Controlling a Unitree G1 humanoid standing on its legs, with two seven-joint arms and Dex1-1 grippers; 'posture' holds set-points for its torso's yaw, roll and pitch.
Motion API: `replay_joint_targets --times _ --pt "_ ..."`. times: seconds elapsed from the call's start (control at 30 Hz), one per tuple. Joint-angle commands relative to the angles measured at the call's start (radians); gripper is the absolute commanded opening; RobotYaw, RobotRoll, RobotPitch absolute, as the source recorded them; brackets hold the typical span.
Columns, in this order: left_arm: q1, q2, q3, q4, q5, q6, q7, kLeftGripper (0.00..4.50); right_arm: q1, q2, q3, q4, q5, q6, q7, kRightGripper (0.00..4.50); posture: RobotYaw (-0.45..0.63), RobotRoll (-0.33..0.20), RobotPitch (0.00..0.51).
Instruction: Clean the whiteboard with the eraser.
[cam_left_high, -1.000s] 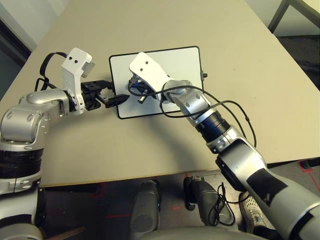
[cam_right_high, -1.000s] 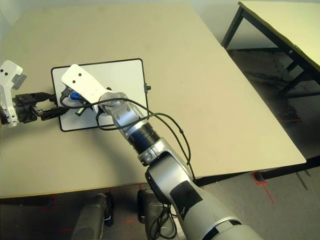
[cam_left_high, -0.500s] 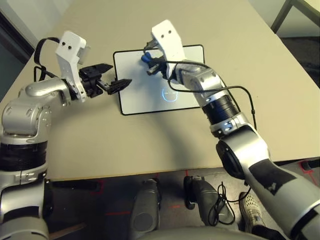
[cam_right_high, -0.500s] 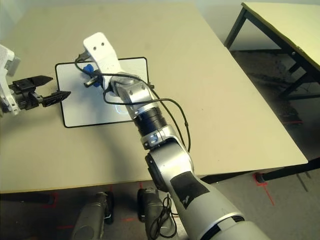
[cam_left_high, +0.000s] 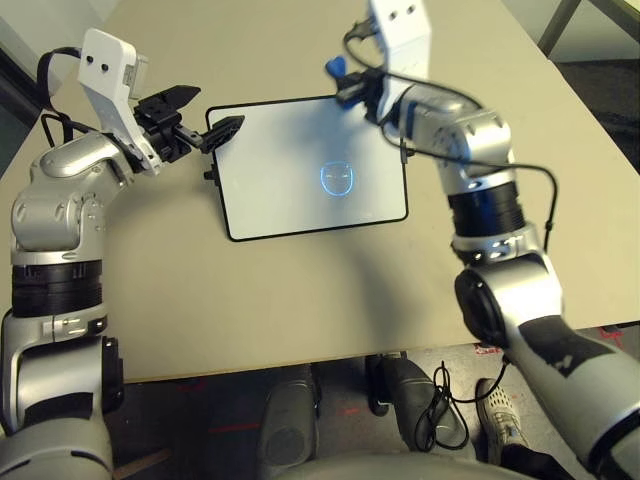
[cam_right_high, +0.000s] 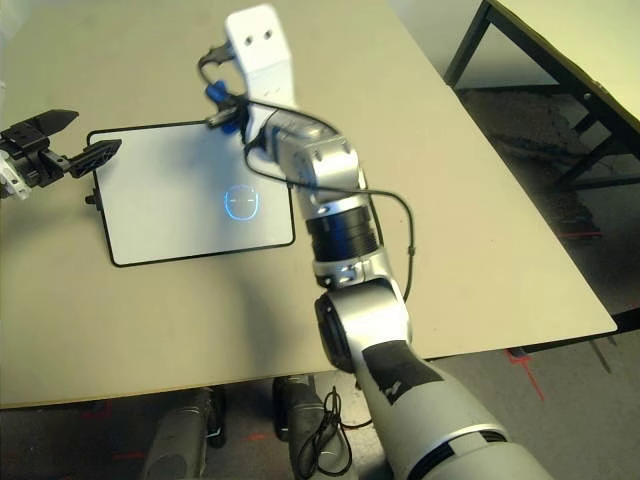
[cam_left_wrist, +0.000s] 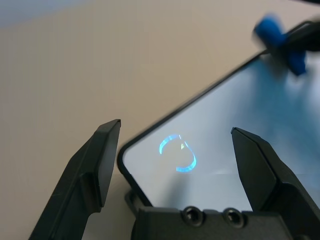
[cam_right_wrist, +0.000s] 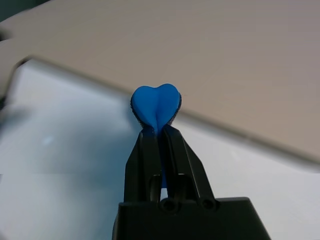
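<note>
The whiteboard (cam_left_high: 312, 178) lies flat on the tan table (cam_left_high: 250, 290), near the table's middle, with a small blue ring of light reflected in its surface. The eraser (cam_right_wrist: 156, 103), a blue block, is pinched tight between the two black fingers of the right gripper (cam_right_wrist: 159, 137), which hangs over the board's far edge at about 1 o'clock from the ring; in the head view the eraser (cam_left_high: 337, 70) shows as a blue tip just beyond that far corner. The right arm (cam_left_high: 470, 160) reaches straight away from the robot's body, forearm running up along the board's right side, wrist bent so its white camera housing (cam_left_high: 400, 25) points to 12 o'clock. The left gripper (cam_left_high: 200, 115) has its fingers spread wide apart with nothing between them, poised above the board's far-left corner at about 10 o'clock from the ring. The left arm (cam_left_high: 70, 190) is bent at the elbow and raised, the forearm aiming toward 2 o'clock. A second table with dark legs (cam_right_high: 560, 60) stands on the dark floor (cam_right_high: 540, 140) at 2 o'clock.
</note>
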Motion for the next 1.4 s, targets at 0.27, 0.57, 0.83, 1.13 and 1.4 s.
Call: replay_joint_targets --times 0.27,0.57,0.83,1.13,1.4 --pt "0.102 0.119 -0.014 -0.156 -0.089 0.331 -0.074 4.5 -0.031 0.044 0.089 0.06 -0.011 -0.059 0.055 0.0 0.17 0.0 0.195" --pt "0.104 0.086 -0.009 -0.215 -0.114 0.374 -0.036 4.5 -0.097 0.085 0.113 0.224 -0.033 -0.168 0.069 0.0 0.17 0.0 0.199" --pt "0.107 0.074 -0.021 -0.224 -0.122 0.371 -0.022 4.5 -0.119 0.103 0.126 0.422 -0.072 -0.267 0.074 0.0 0.17 0.0 0.198" --pt "0.094 0.081 -0.03 -0.195 -0.112 0.348 -0.035 4.5 -0.044 0.145 0.204 0.37 -0.079 -0.222 0.111 0.0 0.17 0.0 0.198" --pt "0.106 0.085 -0.024 -0.179 -0.108 0.329 -0.041 4.5 0.029 0.152 0.269 0.295 -0.071 -0.18 0.117 0.0 0.18 0.0 0.208"
